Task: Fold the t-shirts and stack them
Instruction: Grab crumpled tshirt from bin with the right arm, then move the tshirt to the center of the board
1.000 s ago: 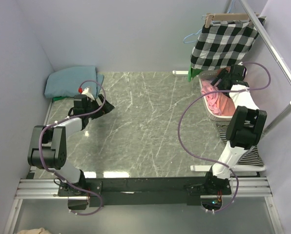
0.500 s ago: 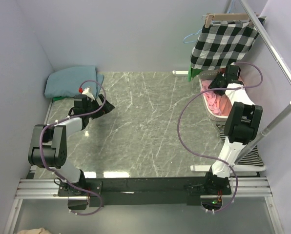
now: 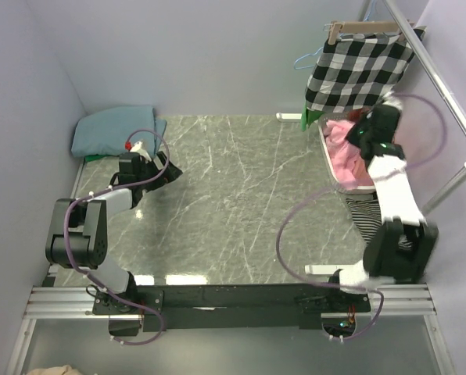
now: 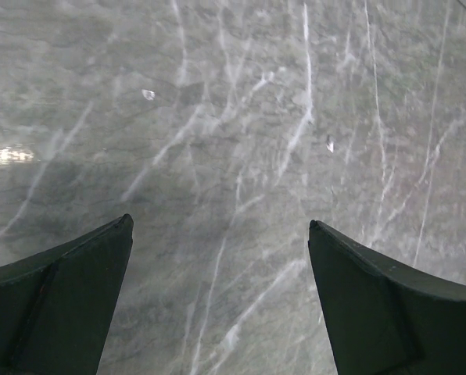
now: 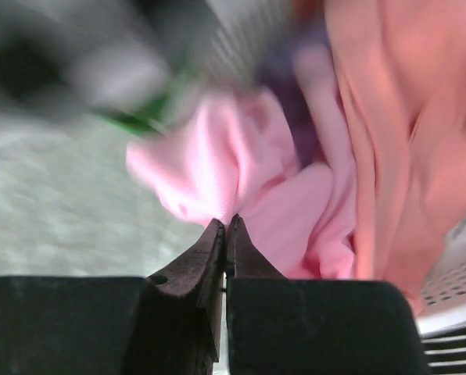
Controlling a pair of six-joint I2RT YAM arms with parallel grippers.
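A light pink t-shirt [image 3: 342, 152] lies bunched in the white basket [image 3: 350, 187] at the table's right side. My right gripper [image 3: 358, 133] is over the basket, shut, with a fold of the pink t-shirt [image 5: 209, 164] pinched at the tips of the right gripper [image 5: 227, 223]. A dusty teal t-shirt [image 3: 114, 130] rests folded in the far left corner. My left gripper [image 3: 169, 170] hangs open just right of it, and the left wrist view shows only bare marble [image 4: 233, 117] between the fingers of that gripper [image 4: 220, 223].
A black-and-white checked cloth [image 3: 358, 70] hangs from a hanger behind the basket, under a slanted metal rail [image 3: 436, 78]. A salmon garment [image 5: 405, 117] also lies in the basket. A striped garment [image 3: 366, 215] lies in front of the basket. Walls close in left and back.
My right gripper has shut on the pink t-shirt and the right arm has swung out to the right, raising the cloth in the basket. The left arm has not moved.
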